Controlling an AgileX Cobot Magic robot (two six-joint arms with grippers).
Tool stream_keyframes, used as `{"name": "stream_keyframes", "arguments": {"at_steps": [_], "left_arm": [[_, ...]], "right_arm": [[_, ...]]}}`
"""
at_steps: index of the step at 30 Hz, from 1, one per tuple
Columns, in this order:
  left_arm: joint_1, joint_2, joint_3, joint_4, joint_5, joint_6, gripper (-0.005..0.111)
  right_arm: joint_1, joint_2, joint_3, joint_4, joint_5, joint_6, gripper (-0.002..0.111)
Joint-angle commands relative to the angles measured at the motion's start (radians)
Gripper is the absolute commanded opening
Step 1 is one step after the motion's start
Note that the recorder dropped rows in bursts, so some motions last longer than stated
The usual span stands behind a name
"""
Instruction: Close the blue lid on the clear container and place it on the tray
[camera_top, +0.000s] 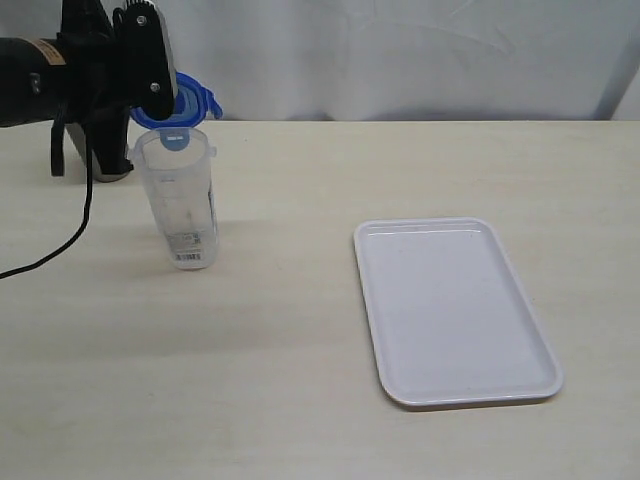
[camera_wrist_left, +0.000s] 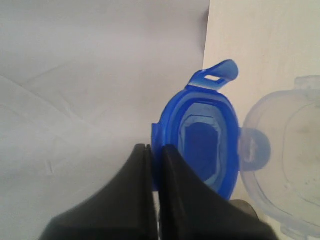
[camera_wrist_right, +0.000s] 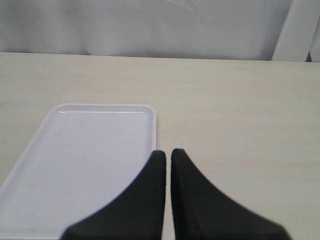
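- Progress check: nothing is finished yet. The blue lid (camera_top: 192, 100) stands flipped up off the mouth of the clear container (camera_top: 182, 205), so closing it looks like the step in hand.
- Over to the left gripper (camera_top: 160, 105): it is nearly shut, with the lid's rim pinched between its jaws. The lid sits right at its fingertips.
- Directly below that gripper, the container stands upright on the table (camera_top: 300, 380) with its mouth open.
- The tray (camera_top: 450, 320) lies bare, well apart from the left gripper on the other arm's side. The carry and the set-down are all still to come.
- The right gripper (camera_wrist_right: 167, 152) is clamped on nothing, and one corner of the tray (camera_wrist_right: 90, 150) lies below and ahead of its tips.
- The left wrist view alone gives the close-up. It shows the blue lid (camera_wrist_left: 200, 145) with its inner face to the camera and one locking tab (camera_wrist_left: 220, 75) raised. A translucent hinge strap (camera_wrist_left: 255, 150) ties the lid to the rim of the clear container (camera_wrist_left: 295, 150).
- Only the exterior view shows the whole canister with its label (camera_top: 190, 240) and the gap across to the tray. It misses the right gripper entirely, which only that arm's wrist camera catches.
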Motion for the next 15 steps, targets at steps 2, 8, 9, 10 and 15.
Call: {"name": "stream_keyframes", "arguments": {"at_steps": [2, 8, 9, 10, 15], "left_arm": [[0.005, -0.007, 0.004, -0.005, -0.023, -0.002, 0.000], [0.005, -0.007, 0.004, -0.007, -0.046, -0.002, 0.000], [0.005, -0.007, 0.004, -0.009, -0.052, -0.002, 0.000], [0.005, -0.007, 0.004, -0.009, -0.052, -0.002, 0.000], [0.005, -0.007, 0.004, -0.011, -0.059, -0.002, 0.000]], "right_arm": [[-0.001, -0.004, 0.003, 0.004, 0.000, -0.001, 0.005], [-0.001, -0.004, 0.003, 0.004, 0.000, -0.001, 0.005], [-0.001, -0.004, 0.003, 0.004, 0.000, -0.001, 0.005], [-0.001, -0.004, 0.003, 0.004, 0.000, -0.001, 0.005], [-0.001, -0.004, 0.003, 0.004, 0.000, -0.001, 0.005]]}}
